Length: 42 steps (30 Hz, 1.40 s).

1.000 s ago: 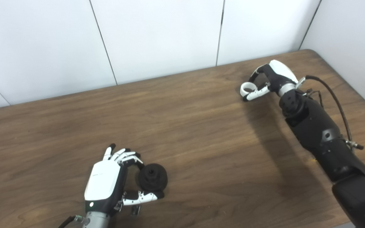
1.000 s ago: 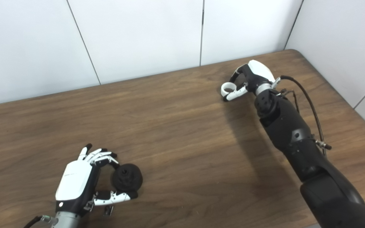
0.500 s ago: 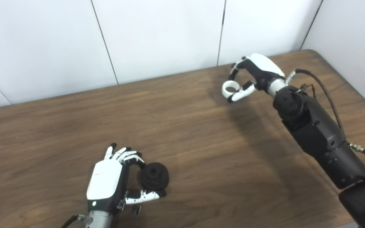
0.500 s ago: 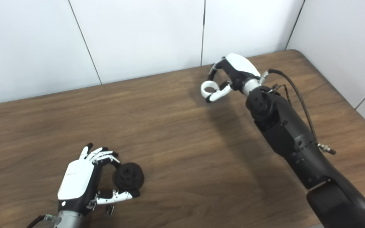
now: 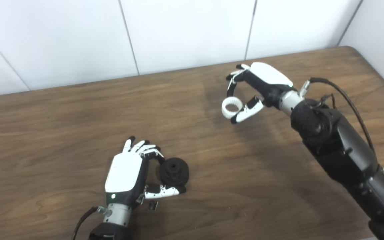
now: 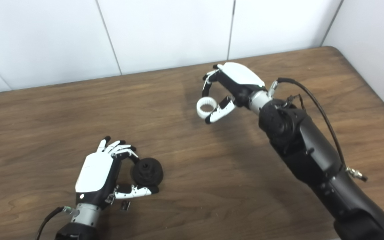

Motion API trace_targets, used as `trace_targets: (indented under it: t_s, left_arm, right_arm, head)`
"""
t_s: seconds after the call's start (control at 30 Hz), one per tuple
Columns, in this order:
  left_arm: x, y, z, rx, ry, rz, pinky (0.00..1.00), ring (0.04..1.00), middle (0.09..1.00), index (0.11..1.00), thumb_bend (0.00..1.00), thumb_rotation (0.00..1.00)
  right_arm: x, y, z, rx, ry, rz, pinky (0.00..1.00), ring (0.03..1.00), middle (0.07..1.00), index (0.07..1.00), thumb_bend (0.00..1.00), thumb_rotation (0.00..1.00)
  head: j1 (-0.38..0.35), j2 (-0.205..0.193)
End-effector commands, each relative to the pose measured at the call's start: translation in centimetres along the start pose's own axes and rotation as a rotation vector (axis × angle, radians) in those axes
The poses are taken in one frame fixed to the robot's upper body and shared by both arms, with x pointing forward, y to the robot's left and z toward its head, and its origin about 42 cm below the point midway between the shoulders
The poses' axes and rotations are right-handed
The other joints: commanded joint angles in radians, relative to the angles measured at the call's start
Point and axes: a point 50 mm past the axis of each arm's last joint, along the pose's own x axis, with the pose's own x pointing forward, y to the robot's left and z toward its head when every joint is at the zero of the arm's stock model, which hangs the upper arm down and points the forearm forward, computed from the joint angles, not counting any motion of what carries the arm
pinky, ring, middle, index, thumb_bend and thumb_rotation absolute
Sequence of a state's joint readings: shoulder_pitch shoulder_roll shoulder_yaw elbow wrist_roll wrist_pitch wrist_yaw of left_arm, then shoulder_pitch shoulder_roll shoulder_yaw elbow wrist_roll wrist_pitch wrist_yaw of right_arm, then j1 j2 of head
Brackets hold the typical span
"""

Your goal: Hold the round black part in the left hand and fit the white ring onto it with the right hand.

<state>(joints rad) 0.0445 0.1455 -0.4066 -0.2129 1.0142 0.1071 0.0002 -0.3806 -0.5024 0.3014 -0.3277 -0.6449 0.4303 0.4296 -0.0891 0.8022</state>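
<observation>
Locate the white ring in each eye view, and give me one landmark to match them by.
Left eye view: the white ring sits right of centre in the upper half, pinched in the right hand above the table.
Right eye view: the white ring sits just right of centre, upper half, in the same pinch.
Shared landmark: the round black part in the left hand, lower left of the ring in both.
</observation>
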Motion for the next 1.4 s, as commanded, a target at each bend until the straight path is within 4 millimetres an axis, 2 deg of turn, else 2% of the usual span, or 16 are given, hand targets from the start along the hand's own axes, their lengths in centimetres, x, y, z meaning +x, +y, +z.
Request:
trace_targets:
  t_s: [0.0,0.5,0.97,1.37]
  left_arm:
    - [0.0,-0.6,0.4,0.022,-0.005,-0.043,1.00,0.871,0.755,0.482,0.53,0.06]
    - [0.4,-1.4,1.4,0.039,-0.006,-0.045,1.00,0.882,0.761,0.482,0.53,0.06]
    - [0.8,-2.0,2.0,0.035,-0.005,-0.038,1.00,0.877,0.757,0.481,0.53,0.06]
    - [1.1,-2.1,2.2,0.047,-0.015,-0.030,1.00,0.878,0.755,0.482,0.53,0.06]
  right_arm:
    - [-0.4,-1.3,1.6,-0.029,-0.060,-0.048,1.00,0.963,0.838,0.483,0.53,0.14]
    - [-2.6,1.3,5.7,0.026,-0.227,0.007,1.00,0.983,0.839,0.481,0.53,0.14]
    - [-3.7,3.2,7.9,0.072,-0.302,0.049,1.00,1.000,0.856,0.482,0.52,0.15]
    - [-3.5,4.0,9.1,0.085,-0.324,0.066,1.00,1.000,0.860,0.483,0.52,0.14]
  head:
    - [0.003,0.001]
    - [0.085,0.009]
    - [0.115,0.015]
    - [0.129,0.020]
